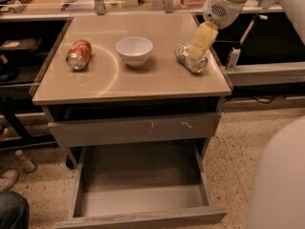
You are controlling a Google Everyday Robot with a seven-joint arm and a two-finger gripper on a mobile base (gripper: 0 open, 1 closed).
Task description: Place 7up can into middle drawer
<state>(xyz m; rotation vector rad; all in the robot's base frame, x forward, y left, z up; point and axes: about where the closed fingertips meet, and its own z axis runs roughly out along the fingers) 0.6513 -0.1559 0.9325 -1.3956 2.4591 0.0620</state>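
Observation:
The 7up can (187, 57), silvery with a green and white label, lies on its side at the right of the tan table top (143, 85). My gripper (200, 43), yellow-tipped on a white arm, comes down from the upper right and sits right over the can, a little way above it. The middle drawer (143, 217) is pulled out below the table, with a bare grey floor and a plain front.
An orange-red can (78, 54) lies at the table's left and a white bowl (134, 50) stands in the middle. The drawer with a scratched front (133, 128) is shut above the open one. A pale robot part (281, 180) fills the lower right. A person's leg and shoe show at the lower left.

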